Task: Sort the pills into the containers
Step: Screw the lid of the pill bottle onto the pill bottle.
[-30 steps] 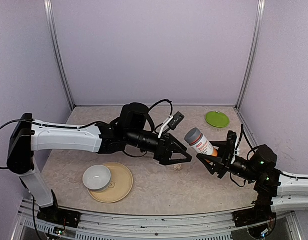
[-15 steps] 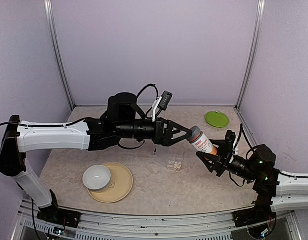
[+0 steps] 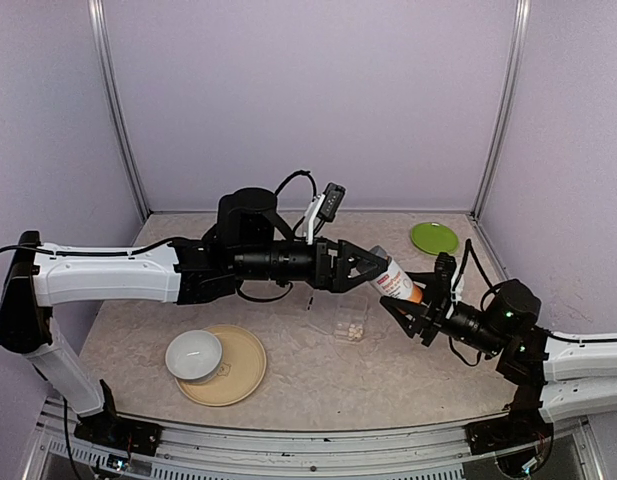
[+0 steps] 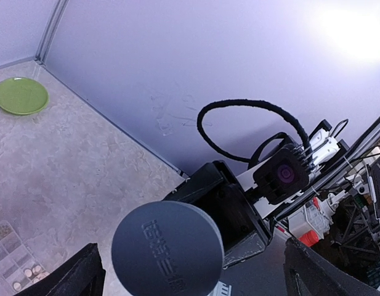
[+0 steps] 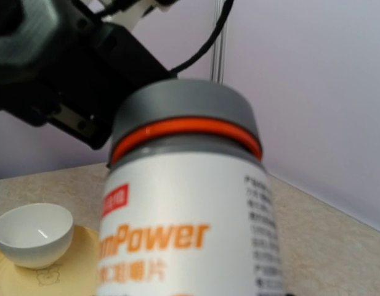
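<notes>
The pills (image 3: 356,328) are a small pale cluster in the clear pill box (image 3: 348,322) on the table, whose compartments are the containers. In the left wrist view the box (image 4: 6,246) and pills (image 4: 29,271) sit at the lower left. My right gripper (image 3: 412,302) is shut on the white, orange-labelled bottle (image 3: 397,281), holding it tilted above the table, cap toward the left arm. My left gripper (image 3: 379,267) is open, its fingers (image 4: 82,276) on either side of the grey cap (image 4: 168,250) without clamping it. The bottle (image 5: 190,216) fills the right wrist view.
A green plate (image 3: 434,238) lies at the back right corner. A white bowl (image 3: 194,355) rests on a tan plate (image 3: 238,368) at the front left. Lilac walls enclose the table on three sides.
The left arm lifted from high above the pill box and swung up to the bottle. The right arm brought the bottle left, so its cap now sits between the left fingers.
</notes>
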`<action>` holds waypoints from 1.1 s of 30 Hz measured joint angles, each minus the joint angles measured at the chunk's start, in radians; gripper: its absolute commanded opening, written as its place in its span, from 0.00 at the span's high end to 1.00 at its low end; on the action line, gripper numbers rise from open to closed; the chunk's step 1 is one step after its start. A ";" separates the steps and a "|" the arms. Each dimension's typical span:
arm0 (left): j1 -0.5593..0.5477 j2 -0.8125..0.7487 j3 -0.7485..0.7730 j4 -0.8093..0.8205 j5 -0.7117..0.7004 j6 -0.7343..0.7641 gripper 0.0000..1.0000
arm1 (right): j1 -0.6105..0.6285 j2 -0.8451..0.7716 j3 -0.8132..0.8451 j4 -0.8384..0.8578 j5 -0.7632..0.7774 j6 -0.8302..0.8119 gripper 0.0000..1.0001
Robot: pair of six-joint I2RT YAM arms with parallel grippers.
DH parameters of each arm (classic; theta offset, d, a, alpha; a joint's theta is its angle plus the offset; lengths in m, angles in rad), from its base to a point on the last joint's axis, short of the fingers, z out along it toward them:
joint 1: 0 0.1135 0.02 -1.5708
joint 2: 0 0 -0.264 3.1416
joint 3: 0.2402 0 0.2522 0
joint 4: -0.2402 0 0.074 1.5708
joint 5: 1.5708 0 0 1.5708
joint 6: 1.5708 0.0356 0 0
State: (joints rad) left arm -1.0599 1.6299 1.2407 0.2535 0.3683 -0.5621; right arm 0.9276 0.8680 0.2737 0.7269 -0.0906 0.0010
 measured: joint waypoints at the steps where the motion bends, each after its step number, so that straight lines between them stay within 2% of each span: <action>1: -0.001 0.000 0.000 0.000 -0.001 0.000 0.01 | 0.000 0.011 0.003 0.001 0.000 -0.001 1.00; 22: -0.002 0.000 0.000 0.000 -0.024 -0.010 0.01 | 0.006 0.183 0.044 0.081 -0.102 0.023 1.00; 28: -0.002 0.000 0.000 -0.001 -0.036 -0.009 0.01 | 0.006 0.156 0.044 0.079 -0.111 0.022 1.00; 33: 0.007 -0.005 0.000 -0.007 -0.044 -0.011 0.01 | 0.006 0.042 0.037 0.065 -0.060 0.003 1.00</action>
State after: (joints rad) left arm -1.0531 1.6253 1.2407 0.2462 0.3241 -0.5735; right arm 0.9340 0.9096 0.3103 0.7918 -0.1501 0.0044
